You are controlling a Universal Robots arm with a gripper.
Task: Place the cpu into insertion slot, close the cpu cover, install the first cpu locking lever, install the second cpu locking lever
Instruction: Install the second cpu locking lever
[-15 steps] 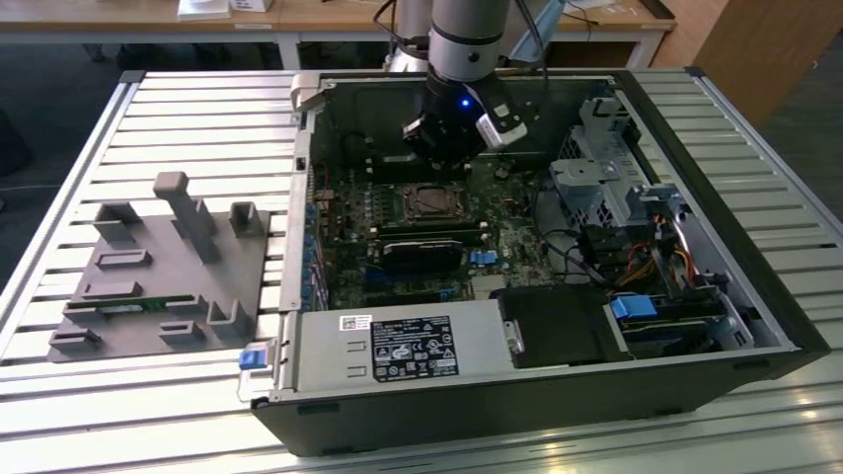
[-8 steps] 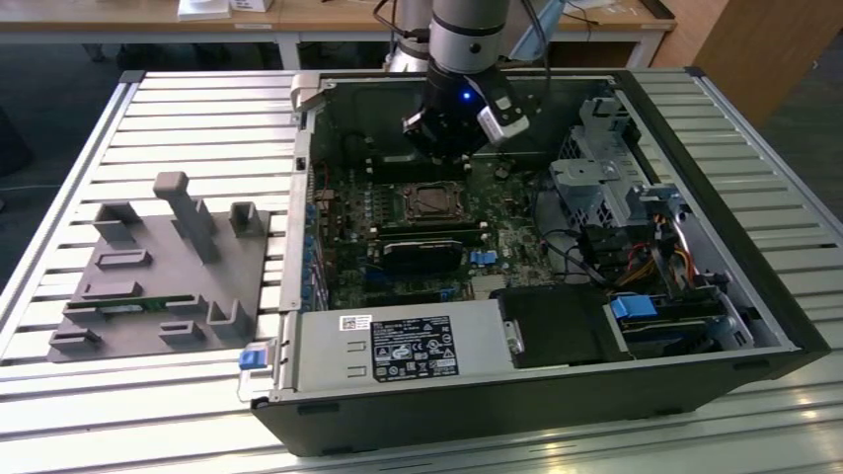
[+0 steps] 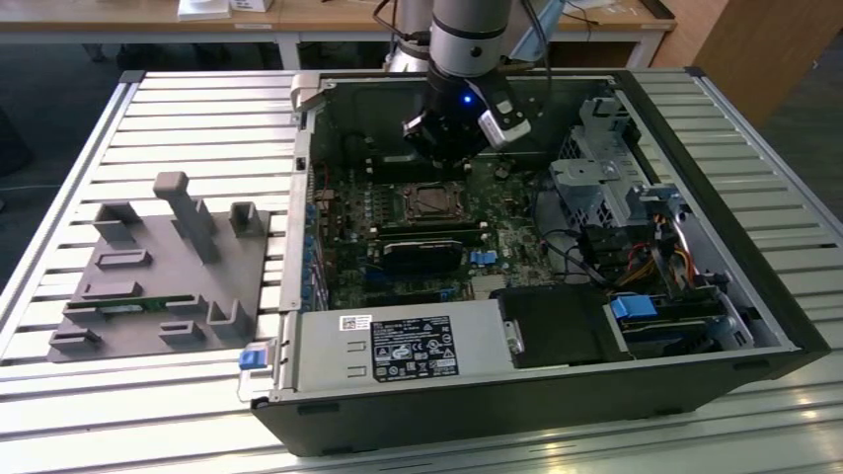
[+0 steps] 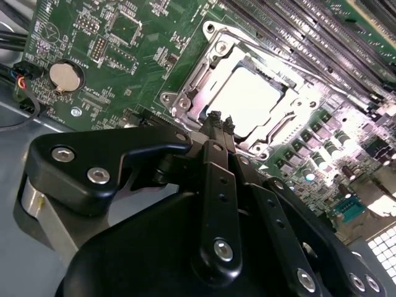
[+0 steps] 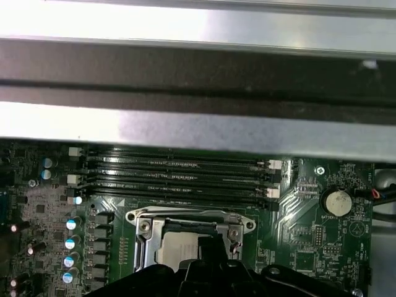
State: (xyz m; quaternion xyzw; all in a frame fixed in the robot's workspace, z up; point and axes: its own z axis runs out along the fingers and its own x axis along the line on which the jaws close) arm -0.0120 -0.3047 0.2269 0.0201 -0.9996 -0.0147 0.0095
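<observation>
Black gripper (image 4: 218,122) tips pinched together, empty, hovering above cpu cover (image 4: 204,77).

My gripper (image 4: 218,120) body hides the near corner of the cpu cover (image 4: 192,93) in the second wrist view; glare washes out the cpu (image 4: 244,99) top. In the first wrist view the gripper (image 5: 213,247) hides the lower cpu (image 5: 170,250). Locking levers I can't pick out. In the exterior view the insertion slot (image 3: 429,202) is too small to read.
</observation>
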